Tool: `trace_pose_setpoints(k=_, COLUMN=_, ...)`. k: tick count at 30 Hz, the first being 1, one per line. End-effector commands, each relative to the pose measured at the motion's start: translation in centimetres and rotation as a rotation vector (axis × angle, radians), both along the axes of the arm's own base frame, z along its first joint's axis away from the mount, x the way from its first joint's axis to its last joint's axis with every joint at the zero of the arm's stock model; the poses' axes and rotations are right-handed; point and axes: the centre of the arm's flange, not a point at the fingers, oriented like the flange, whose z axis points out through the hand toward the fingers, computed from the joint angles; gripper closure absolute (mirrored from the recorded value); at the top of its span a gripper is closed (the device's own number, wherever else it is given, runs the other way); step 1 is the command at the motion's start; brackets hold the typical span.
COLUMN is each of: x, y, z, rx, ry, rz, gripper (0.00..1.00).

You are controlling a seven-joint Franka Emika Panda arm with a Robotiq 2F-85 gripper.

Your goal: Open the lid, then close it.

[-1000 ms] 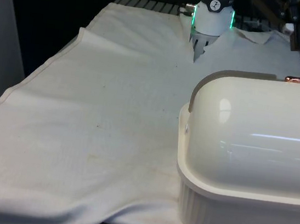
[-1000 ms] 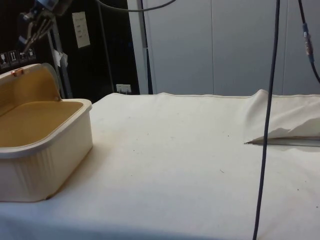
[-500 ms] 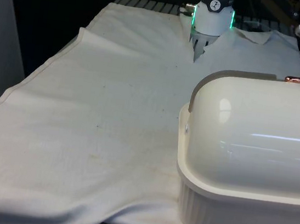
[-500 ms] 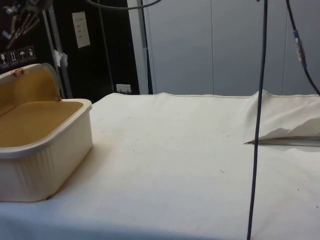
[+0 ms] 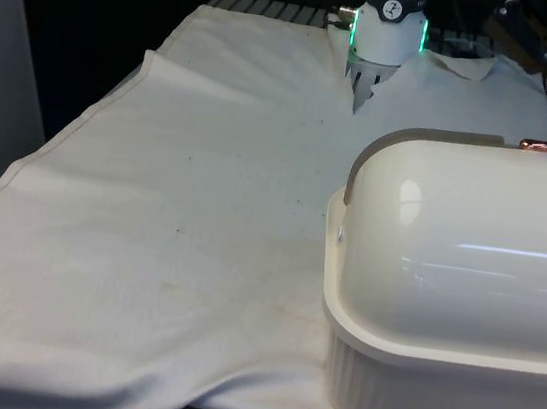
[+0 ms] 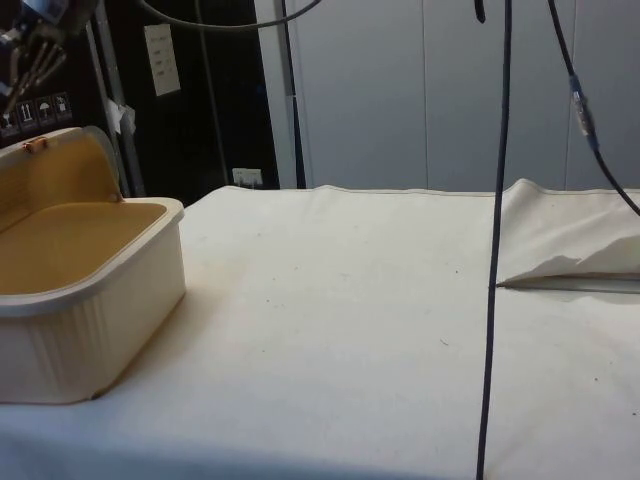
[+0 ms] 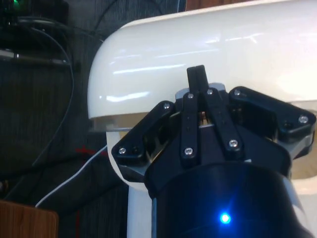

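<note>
We are sitting mid-task with the lid [image 6: 55,175] rolled open, tool [image 7: 197,74] pinched together and empty above the bread box [image 6: 90,300]; next, we judge, is pushing the lid closed.

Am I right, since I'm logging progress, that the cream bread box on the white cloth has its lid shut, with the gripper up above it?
Not quite. The lid is open, rolled back, not shut: the side view shows the bread box with its tan inside bare. The rest holds: the box is cream, it stands on the white cloth, and the gripper is above it.
</note>
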Motion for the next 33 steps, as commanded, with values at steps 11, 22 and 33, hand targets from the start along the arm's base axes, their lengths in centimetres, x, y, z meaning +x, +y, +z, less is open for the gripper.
trace_pose_setpoints(k=11, x=0.0, y=0.2, z=-2.2, rx=-0.001, ry=0.084, rz=0.015, gripper=1.0)
trace_pose_setpoints(k=22, x=-0.1, y=0.3, z=-3.4, rx=-0.002, ry=0.128, rz=0.022, gripper=1.0)
trace_pose_setpoints(k=33, x=-0.6, y=-0.1, z=-2.9, rx=-0.003, ry=0.155, rz=0.026, gripper=1.0)
